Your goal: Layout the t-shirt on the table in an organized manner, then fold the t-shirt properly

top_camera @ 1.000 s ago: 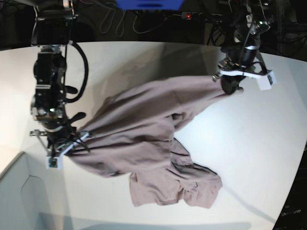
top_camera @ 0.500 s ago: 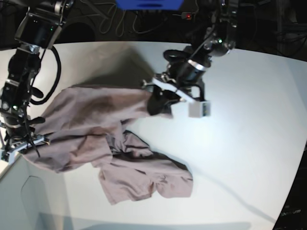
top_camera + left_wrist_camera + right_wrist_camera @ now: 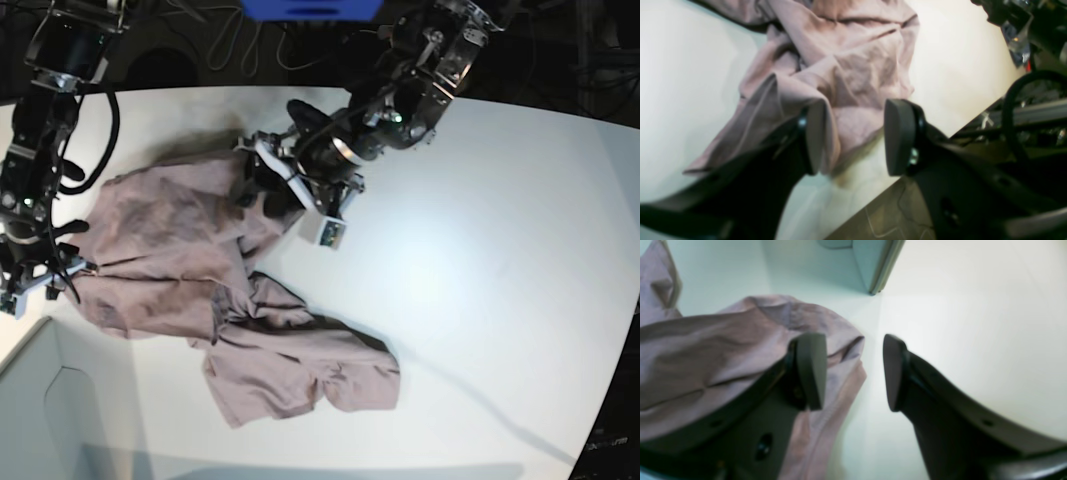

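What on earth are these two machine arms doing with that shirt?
They are spreading a wrinkled dusty-mauve cotton t-shirt on the big white table. Right now both the left gripper and right gripper stand open at opposite edges of the cloth. It lies rumpled and not yet folded.

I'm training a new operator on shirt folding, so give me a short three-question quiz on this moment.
1. True or false: the t-shirt lies flat and neatly spread on the table.
2. The left pincer has its jaws: A) apart, B) clamped on cloth, C) out of view.
3. In the right wrist view, what lies beside the right pincer, under one finger?

Key
1. False: it is bunched and wrinkled.
2. A.
3. An edge of the t-shirt; the jaws stand apart.
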